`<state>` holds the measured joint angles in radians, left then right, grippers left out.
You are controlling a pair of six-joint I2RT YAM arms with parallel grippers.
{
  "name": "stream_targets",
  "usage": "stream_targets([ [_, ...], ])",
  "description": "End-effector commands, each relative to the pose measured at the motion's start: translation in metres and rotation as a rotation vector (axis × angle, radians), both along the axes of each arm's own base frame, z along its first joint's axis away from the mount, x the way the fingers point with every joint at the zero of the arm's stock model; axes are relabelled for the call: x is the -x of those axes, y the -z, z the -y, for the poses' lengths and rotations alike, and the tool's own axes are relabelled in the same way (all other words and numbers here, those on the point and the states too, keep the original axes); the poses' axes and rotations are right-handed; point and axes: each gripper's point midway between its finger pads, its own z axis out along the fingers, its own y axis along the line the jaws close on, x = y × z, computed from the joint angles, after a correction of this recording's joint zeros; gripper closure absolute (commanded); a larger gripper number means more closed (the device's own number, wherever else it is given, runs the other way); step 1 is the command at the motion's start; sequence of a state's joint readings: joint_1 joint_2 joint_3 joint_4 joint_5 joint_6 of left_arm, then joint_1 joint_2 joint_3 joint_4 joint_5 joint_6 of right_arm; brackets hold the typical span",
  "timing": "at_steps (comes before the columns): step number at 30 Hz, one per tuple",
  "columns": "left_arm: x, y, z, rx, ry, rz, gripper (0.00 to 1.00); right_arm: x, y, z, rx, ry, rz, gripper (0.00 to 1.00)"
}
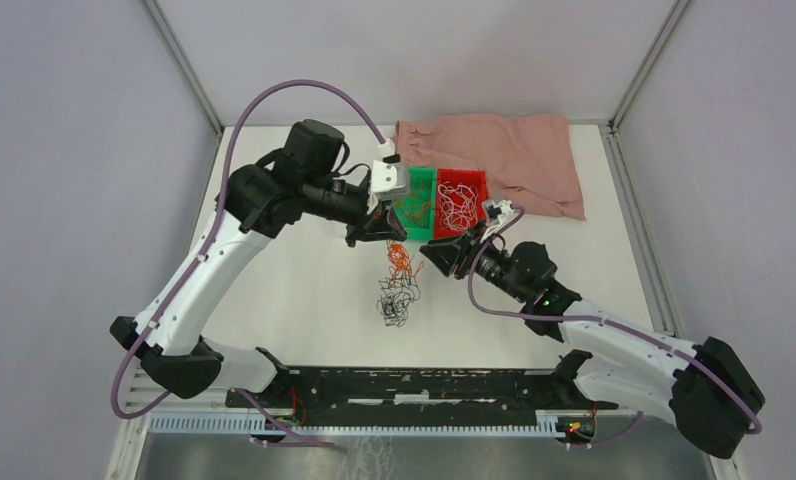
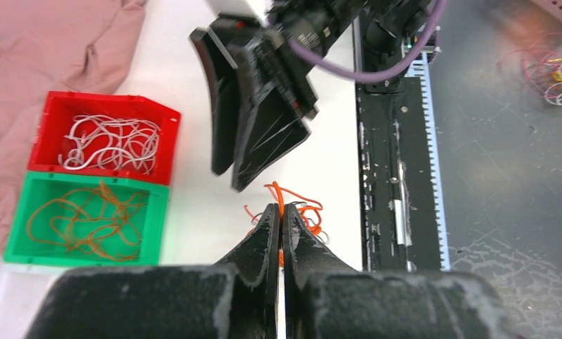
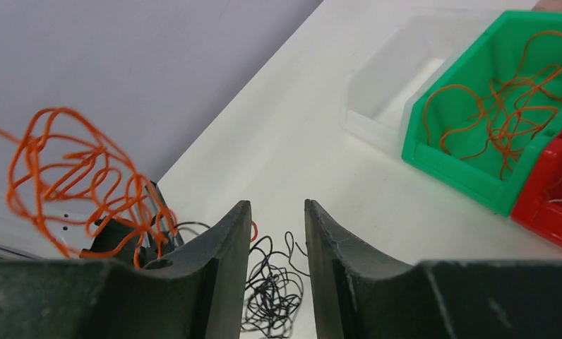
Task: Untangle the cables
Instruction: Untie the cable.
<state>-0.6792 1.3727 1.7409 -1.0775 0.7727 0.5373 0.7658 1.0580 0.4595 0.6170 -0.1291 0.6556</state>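
Observation:
My left gripper (image 1: 387,235) is shut on a bunch of orange cables (image 1: 401,258), which hangs from it above the table. In the left wrist view the jaws (image 2: 281,207) pinch an orange strand, with more orange and black loops (image 2: 303,212) below. A black tangle (image 1: 398,300) hangs in the air under the orange bunch, and some black strands run up into it. My right gripper (image 1: 429,250) hovers just right of the orange bunch, open, with nothing held. In the right wrist view (image 3: 278,205) the black tangle (image 3: 274,289) shows through the gap, and the orange loops (image 3: 80,176) hang at the left.
A green bin (image 1: 426,180) holds orange-brown cables and a red bin (image 1: 474,178) beside it holds white ones. A clear bin (image 3: 398,78) stands next to the green bin. Pink cloth (image 1: 514,155) lies at the back. A black rail (image 1: 424,385) runs along the near edge.

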Motion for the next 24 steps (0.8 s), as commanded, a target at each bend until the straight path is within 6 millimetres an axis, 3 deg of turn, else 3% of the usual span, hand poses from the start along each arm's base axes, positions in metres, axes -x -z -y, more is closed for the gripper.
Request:
stream_targets([
  [1, -0.004, -0.025, -0.006, 0.054, 0.017, 0.138, 0.97, 0.010, -0.016, 0.018, 0.068, 0.015, 0.107, 0.55],
  [5, -0.007, -0.013, -0.008, 0.030, 0.007, 0.134, 0.97, 0.027, -0.057, 0.022, 0.034, -0.037, 0.233, 0.42],
  [12, -0.005, -0.016, -0.003, 0.062, 0.016, 0.119, 0.97, 0.041, -0.093, -0.008, -0.038, -0.211, 0.283, 0.38],
  [16, -0.007, -0.016, -0.003, 0.062, 0.012, 0.121, 0.97, 0.043, -0.102, -0.023, -0.082, -0.263, 0.286, 0.39],
  [24, -0.007, -0.016, -0.002, 0.065, 0.012, 0.125, 0.97, 0.041, -0.095, -0.040, -0.109, -0.307, 0.244, 0.48],
])
